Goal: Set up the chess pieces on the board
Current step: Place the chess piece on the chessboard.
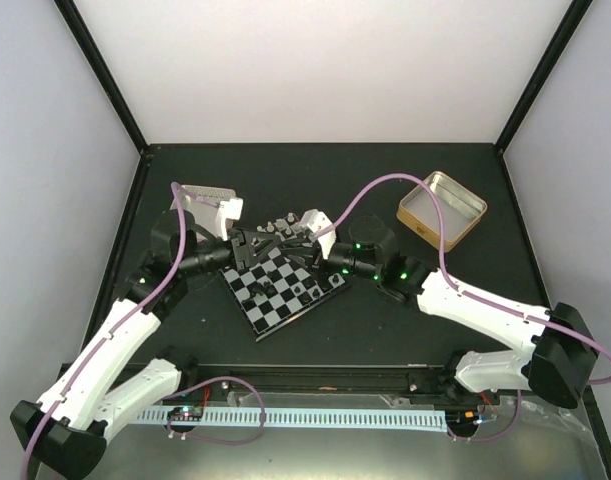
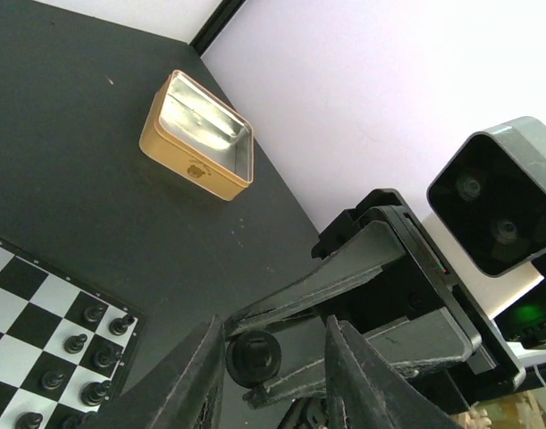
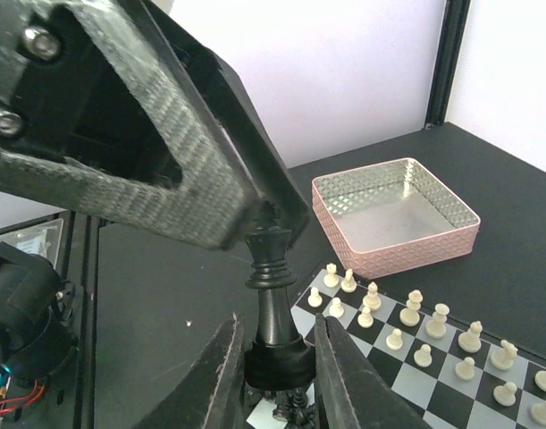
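Note:
My right gripper (image 3: 277, 323) is shut on the base of a tall black chess piece (image 3: 274, 268) and holds it in the air above the board's edge. My left gripper (image 2: 274, 329) is open, with its fingers either side of that piece (image 2: 253, 357), which shows end-on there. One left finger (image 3: 165, 170) touches the piece's top. In the top view both grippers, left (image 1: 265, 244) and right (image 1: 293, 238), meet over the far side of the board (image 1: 285, 300). White pieces (image 3: 415, 335) stand in rows on the board (image 3: 451, 393). Black pieces (image 2: 85, 344) stand at its other end.
A pink tin (image 3: 395, 214) lies open just past the board, partly under my left arm in the top view (image 1: 210, 203). A gold tin (image 1: 442, 208) lies open at the back right and also shows in the left wrist view (image 2: 197, 134). Cables loop over both arms.

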`<state>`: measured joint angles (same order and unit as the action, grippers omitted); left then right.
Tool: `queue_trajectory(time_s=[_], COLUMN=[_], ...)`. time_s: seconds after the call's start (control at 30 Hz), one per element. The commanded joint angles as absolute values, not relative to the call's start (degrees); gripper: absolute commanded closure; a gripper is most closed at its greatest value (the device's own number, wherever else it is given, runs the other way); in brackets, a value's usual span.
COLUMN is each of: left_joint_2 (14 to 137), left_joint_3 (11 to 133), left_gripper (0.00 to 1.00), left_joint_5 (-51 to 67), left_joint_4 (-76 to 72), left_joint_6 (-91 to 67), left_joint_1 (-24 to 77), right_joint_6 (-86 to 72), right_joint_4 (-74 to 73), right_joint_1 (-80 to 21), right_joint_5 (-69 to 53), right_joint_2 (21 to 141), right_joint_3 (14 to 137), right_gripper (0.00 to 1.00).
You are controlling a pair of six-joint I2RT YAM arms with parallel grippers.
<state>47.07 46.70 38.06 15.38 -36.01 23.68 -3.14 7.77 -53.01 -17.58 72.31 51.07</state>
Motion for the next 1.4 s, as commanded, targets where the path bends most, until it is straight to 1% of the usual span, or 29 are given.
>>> queue_trajectory(time_s=[0.0,0.07,0.13,0.2,0.53,0.63,0.7,0.8,0.83,0.87,0.9,1.0,1.07,1.2,1.37], left_joint_2=[47.3,47.3,47.3,47.4,48.2,48.5,48.7,48.6,48.5,48.3,48.1,47.3,46.7,45.6,46.5], left_joint_3=[47.2,46.7,46.6,46.4,46.0,46.0,46.2,46.9,47.1,47.4,47.6,47.7,47.6,46.1,43.0], left_gripper=[0.69,0.7,0.74,0.76,0.97,0.98,0.98,0.98,0.98,0.98,0.98,0.98,0.99,0.98,0.98], left_joint_5=[40.2,40.1,40.3,40.4,41.2,41.2,41.1,38.0,36.2,33.7,31.3,24.9,23.5,16.4,8.7], left_joint_4=[13.8,13.3,13.1,13.1,13.7,14.1,14.4,17.0,18.3,19.7,21.2,24.3,25.0,25.4,25.2], left_joint_6=[-36.3,-36.4,-36.4,-36.3,-34.0,-33.7,-32.9,-31.1,-30.3,-29.5,-28.7,-26.9,-25.3,-25.0,-26.8], left_joint_1=[23.3,23.3,23.2,23.3,23.2,23.3,23.3,23.3,23.3,23.3,23.3,23.4,23.7,24.6,28.9], right_joint_6=[-1.8,-2.0,-2.0,-2.0,-1.7,-1.8,-2.5,-4.7,-5.5,-6.5,-7.3,-9.5,-11.0,-14.9,-22.3], right_joint_4=[8.8,9.1,9.2,9.2,8.8,8.5,7.9,5.6,4.8,4.5,4.5,5.3,6.6,7.8,3.4], right_joint_1=[-53.3,-53.3,-53.3,-53.3,-53.3,-53.2,-53.3,-53.3,-53.3,-53.3,-53.1,-53.2,-53.2,-53.2,-53.1], right_joint_5=[-19.3,-19.6,-20.0,-20.1,-21.0,-20.9,-20.2,-17.5,-15.8,-14.2,-12.6,-8.4,-6.1,0.5,18.9], right_joint_2=[70.7,70.6,70.7,70.7,70.8,70.8,70.9,71.7,71.9,72.0,72.0,71.3,70.2,69.1,68.8], right_joint_3=[51.6,51.4,51.3,51.2,51.2,51.3,51.6,52.7,53.0,53.0,52.6,51.1,49.5,47.3,46.7], right_gripper=[0.88,0.88,0.88,0.88,0.88,0.87,0.82,0.65,0.57,0.52,0.49,0.44,0.41,0.38,0.38])
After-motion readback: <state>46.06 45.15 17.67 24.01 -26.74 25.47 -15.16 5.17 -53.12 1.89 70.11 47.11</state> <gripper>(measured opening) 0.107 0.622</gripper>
